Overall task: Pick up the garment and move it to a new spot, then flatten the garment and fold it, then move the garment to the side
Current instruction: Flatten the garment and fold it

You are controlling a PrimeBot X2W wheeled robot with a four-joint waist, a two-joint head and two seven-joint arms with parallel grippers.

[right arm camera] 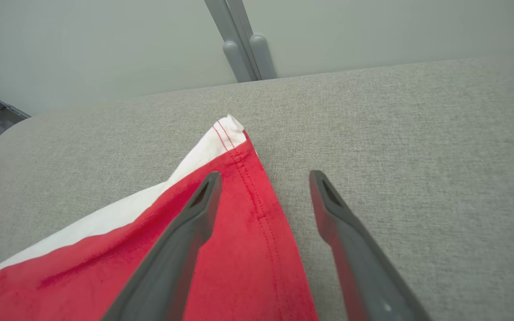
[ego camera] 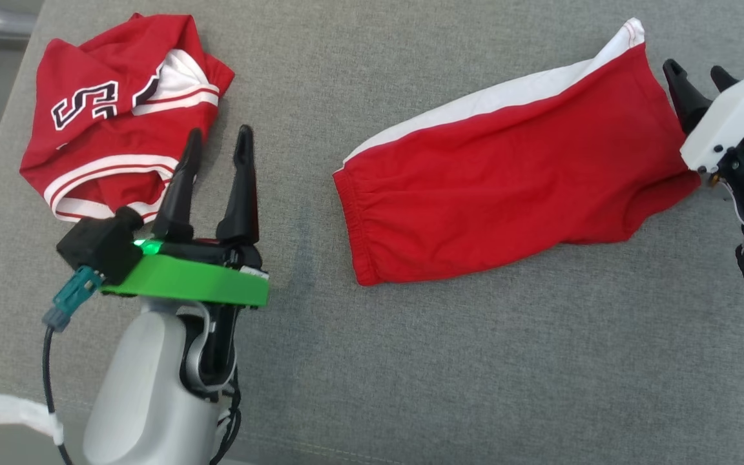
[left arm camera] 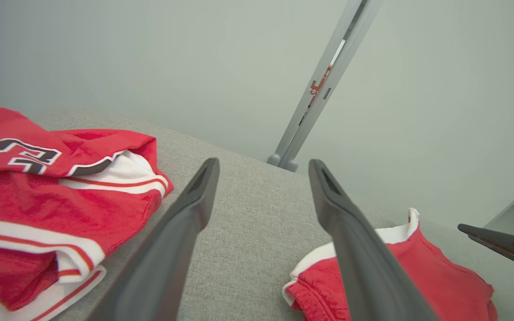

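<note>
Jersey lettering (ego camera: 84,106) — black, white-edged — left of shorts (ego camera: 507,187)

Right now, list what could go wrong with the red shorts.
The red white-striped shorts lie slanted and wrinkled; folding now may set creases.
The open right gripper straddles only the hem edge and might catch one layer.
The open left gripper sits near the crumpled red numbered jersey and could snag it.
</note>
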